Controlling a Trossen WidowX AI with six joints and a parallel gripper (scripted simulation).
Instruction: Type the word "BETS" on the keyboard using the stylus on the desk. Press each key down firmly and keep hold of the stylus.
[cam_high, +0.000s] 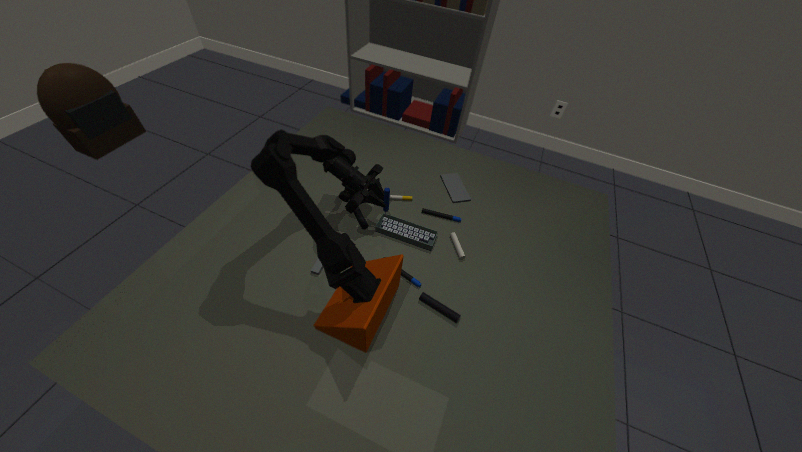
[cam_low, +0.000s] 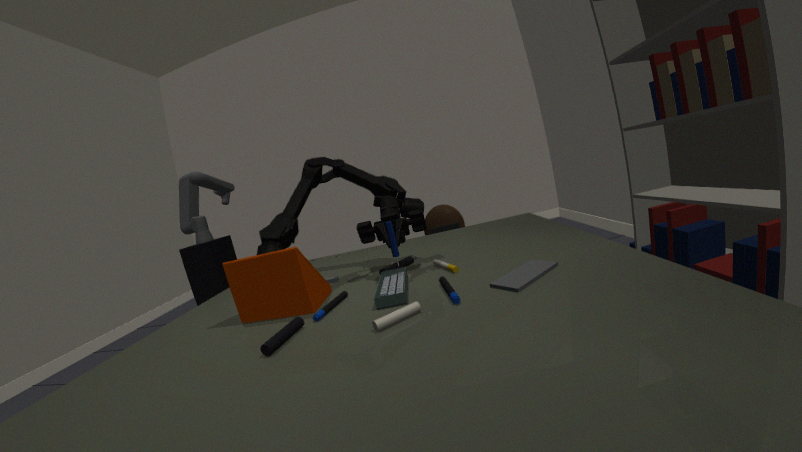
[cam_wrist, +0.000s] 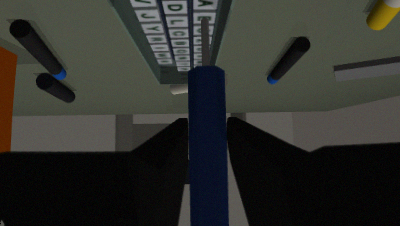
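Grasping the blue stylus (cam_high: 386, 199) (cam_low: 392, 238) (cam_wrist: 207, 145) between black fingers (cam_high: 376, 196), with the thin tip pointing down at the left end of the keyboard (cam_high: 405, 231) (cam_low: 392, 302) (cam_wrist: 167, 75); cannot tell from these views whether touching a key.

Going left to right in the top view: at far left, a brown rounded object (cam_high: 78, 101) (cam_low: 443, 218). Then a pale grey strip (cam_high: 317, 265), partly hidden by the arm, and a black rod (cam_high: 359, 217) just beside the gripper. Next, in orange, the wedge-shaped base (cam_high: 387, 291) (cam_low: 269, 291) (cam_wrist: 6, 100), on the near side. Past it on the surface (cam_high: 533, 314) (cam_low: 505, 364), a blue-tipped pen (cam_high: 414, 280) (cam_low: 331, 306) (cam_wrist: 37, 47), partly covered by the base, and a thick black cylinder (cam_high: 439, 307) (cam_low: 282, 336) (cam_wrist: 56, 89). On the far side, a yellow-ended marker (cam_high: 401, 197) (cam_low: 444, 265) (cam_wrist: 382, 15) and a second blue-tipped pen (cam_high: 440, 214) (cam_low: 449, 290) (cam_wrist: 290, 59). Farther right, a white cylinder (cam_high: 457, 245) (cam_low: 396, 316) (cam_wrist: 178, 89) and a flat grey slab (cam_high: 455, 187) (cam_low: 525, 275) (cam_wrist: 367, 69).

Only in the exterior view, a grey arm (cam_low: 189, 204) on a dark stand; only in the wrist view, readable key letters, with A among them.
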